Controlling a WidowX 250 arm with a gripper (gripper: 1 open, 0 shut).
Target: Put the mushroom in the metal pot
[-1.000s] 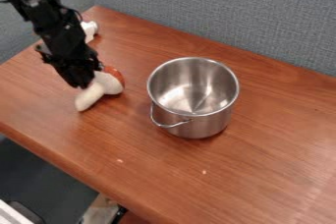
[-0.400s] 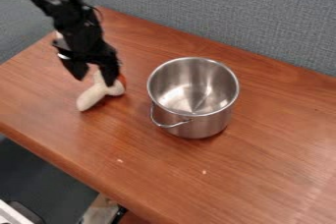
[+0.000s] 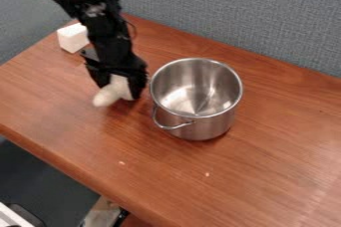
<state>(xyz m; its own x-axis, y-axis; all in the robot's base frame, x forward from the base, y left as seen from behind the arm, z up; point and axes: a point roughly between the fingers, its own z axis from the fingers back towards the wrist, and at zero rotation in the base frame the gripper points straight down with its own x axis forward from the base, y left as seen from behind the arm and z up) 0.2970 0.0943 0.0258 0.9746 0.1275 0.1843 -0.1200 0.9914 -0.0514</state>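
One hand point(image 3: 116, 79) points down just left of the metal pot point(image 3: 196, 97), fingers spread apart astride the mushroom point(image 3: 110, 94). The mushroom lies on the tabletop point(image 3: 266, 161) between the fingers, close beside the pot's left wall. A white block point(image 3: 72, 38) sits farther left of the pot.

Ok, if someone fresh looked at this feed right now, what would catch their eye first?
Probably the shiny metal pot, sitting empty in the middle of the wooden table. Just left of it, the black arm reaches down with its tool open around the mushroom, which lies on the table beside the pot. A white block sits near the far left edge.
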